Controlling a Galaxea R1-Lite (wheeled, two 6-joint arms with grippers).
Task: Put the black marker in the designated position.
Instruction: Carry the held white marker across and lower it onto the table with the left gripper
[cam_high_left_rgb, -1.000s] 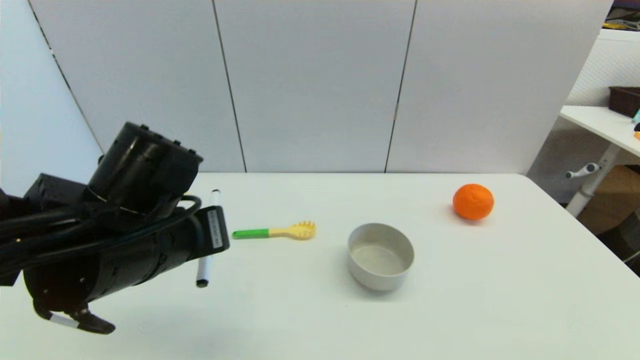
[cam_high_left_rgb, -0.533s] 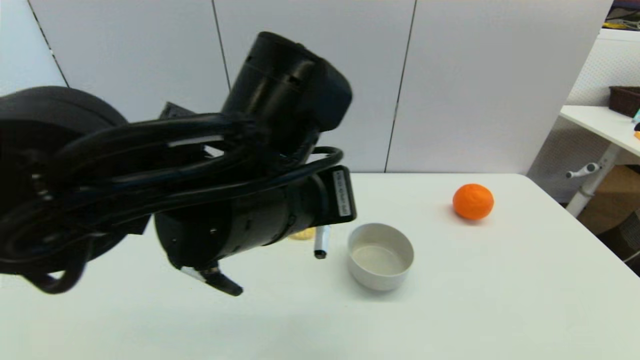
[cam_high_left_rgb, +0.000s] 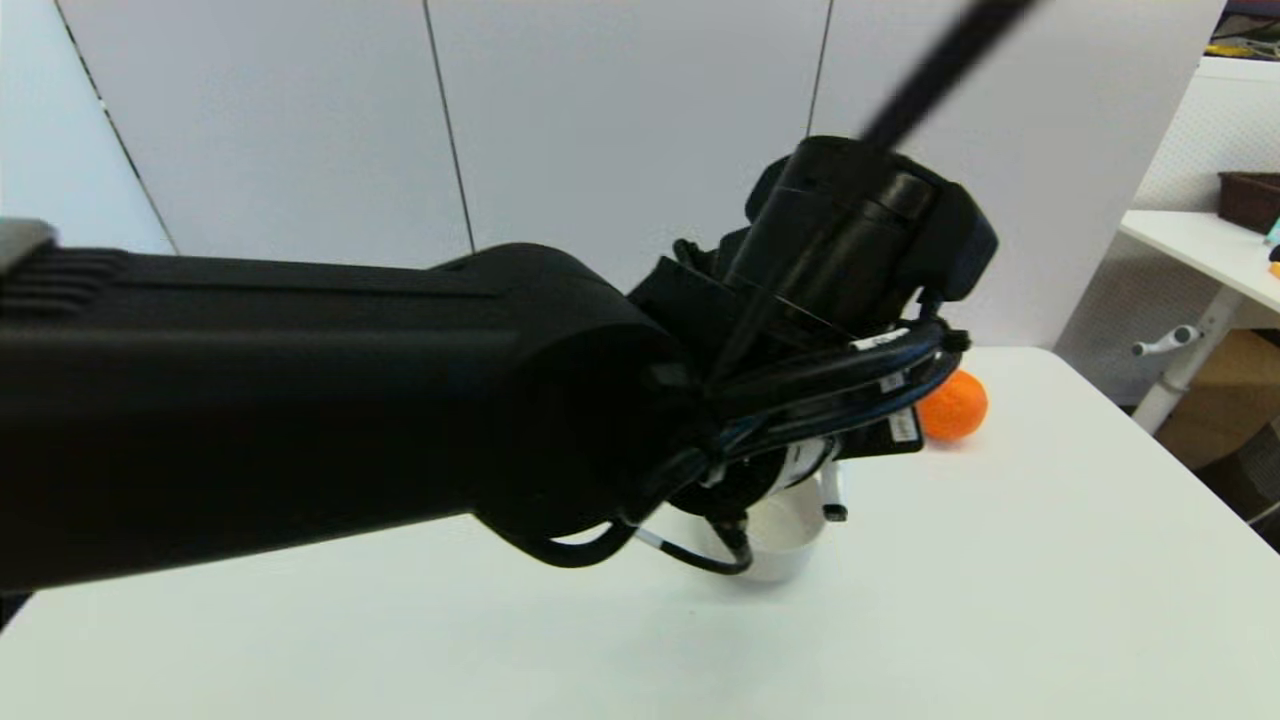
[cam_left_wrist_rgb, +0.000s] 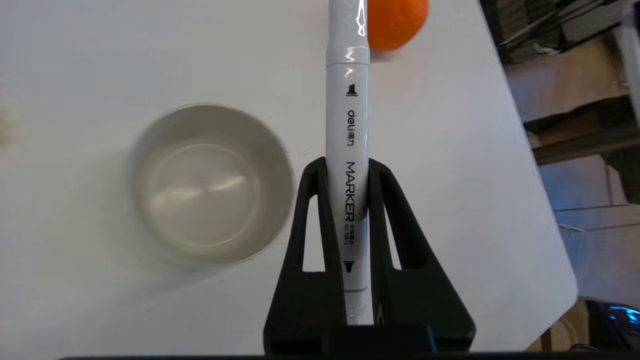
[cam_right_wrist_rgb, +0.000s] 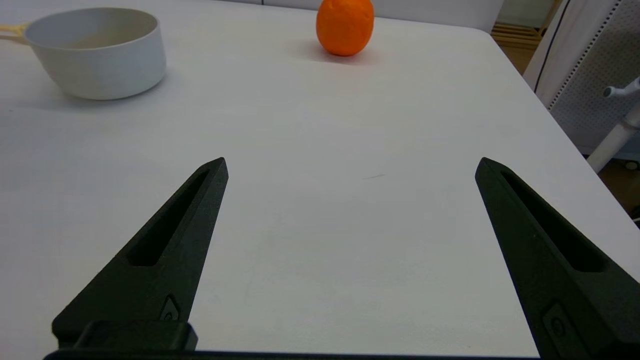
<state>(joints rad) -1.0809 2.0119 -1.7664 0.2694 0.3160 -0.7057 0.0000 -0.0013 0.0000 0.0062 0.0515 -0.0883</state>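
left wrist view shows the left gripper (cam_left_wrist_rgb: 347, 170) jaws clamped on the black marker (cam_left_wrist_rgb: 347, 150), carrying it between bowl (cam_left_wrist_rgb: 212, 182) and orange (cam_left_wrist_rgb: 397, 22); next, lowering. right gripper (cam_right_wrist_rgb: 350, 167) wide, parked.

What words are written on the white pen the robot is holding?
"MARKER" on the slim white-barrelled black marker, held between the left gripper's fingers.
"deli" higher on the same barrel, with small characters beside it too small to read.
Fine print under "MARKER": too small to read.
White sticker on the left arm: blurred.
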